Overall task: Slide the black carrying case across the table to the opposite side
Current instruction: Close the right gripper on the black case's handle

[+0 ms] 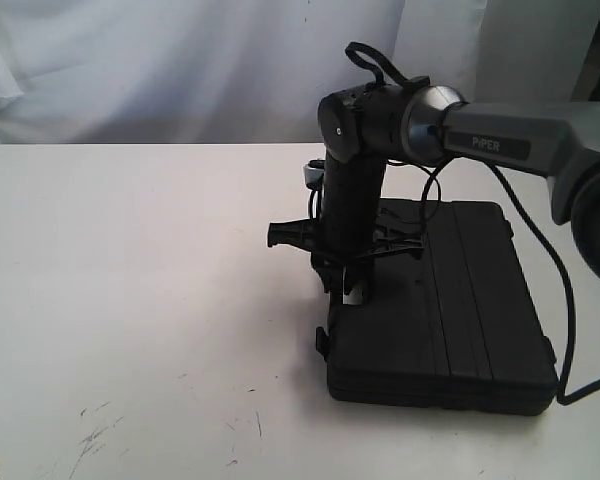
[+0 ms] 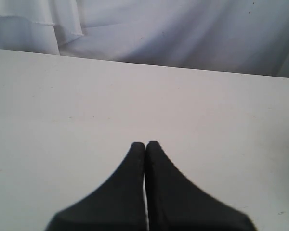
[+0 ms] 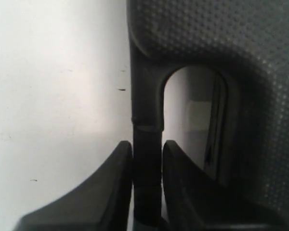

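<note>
The black carrying case (image 1: 450, 310) lies flat on the white table (image 1: 130, 300), right of the middle in the exterior view. My right gripper (image 1: 345, 278) points down at the case's left edge and is shut on the case's handle (image 3: 147, 144), a black bar between its fingers (image 3: 116, 183). The case's dotted lid (image 3: 216, 43) fills the right side of the right wrist view. My left gripper (image 2: 145, 144) is shut with nothing in it, above bare table (image 2: 62, 120); it does not show in the exterior view.
A white cloth backdrop (image 1: 180, 60) hangs behind the table's far edge. Faint dark scuff marks (image 1: 95, 435) lie on the near left of the table. The right arm's black cable (image 1: 560, 300) loops down beside the case.
</note>
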Controlling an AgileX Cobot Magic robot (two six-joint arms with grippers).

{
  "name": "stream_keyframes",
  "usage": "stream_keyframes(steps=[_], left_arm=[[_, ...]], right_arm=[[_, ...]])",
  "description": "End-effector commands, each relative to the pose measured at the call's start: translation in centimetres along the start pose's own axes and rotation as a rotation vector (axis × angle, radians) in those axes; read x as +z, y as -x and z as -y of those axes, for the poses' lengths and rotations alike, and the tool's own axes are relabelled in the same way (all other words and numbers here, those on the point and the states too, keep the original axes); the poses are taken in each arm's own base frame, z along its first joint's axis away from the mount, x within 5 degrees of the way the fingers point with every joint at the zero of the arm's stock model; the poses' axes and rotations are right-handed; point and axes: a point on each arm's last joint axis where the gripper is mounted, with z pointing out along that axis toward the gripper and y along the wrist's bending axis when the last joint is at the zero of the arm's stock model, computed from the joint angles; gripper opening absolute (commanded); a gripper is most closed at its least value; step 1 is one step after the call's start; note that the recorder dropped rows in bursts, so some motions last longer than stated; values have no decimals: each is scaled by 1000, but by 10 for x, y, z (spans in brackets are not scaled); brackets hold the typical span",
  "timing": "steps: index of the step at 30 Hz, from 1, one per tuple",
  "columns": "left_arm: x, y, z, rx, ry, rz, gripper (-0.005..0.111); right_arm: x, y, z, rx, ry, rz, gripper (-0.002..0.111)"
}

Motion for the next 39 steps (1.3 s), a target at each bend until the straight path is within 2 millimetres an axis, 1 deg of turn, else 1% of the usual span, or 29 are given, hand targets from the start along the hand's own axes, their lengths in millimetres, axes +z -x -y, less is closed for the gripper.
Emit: stream_keyframes(steps=[1,3,6,13,22,34,39], left_arm=[[0,0,0,0,1,15,0],[0,0,0,0,1,15,0],[0,0,0,0,1,15,0],[0,0,0,0,1,15,0],[0,0,0,0,1,15,0],[0,0,0,0,1,15,0],[0,0,0,0,1,15,0]], right_arm=[[0,0,0,-8,-9,3,8],[5,-1,-1,-22,-12,-17,4],[6,-5,-6,-36,-10,-15,0],[6,-12,-24,-65,27,25,0],[5,-22,-47,-50,130,47,0],[5,-34,-70,-61,181,96,0],[4,-43,-84,-66,224,108,0]])
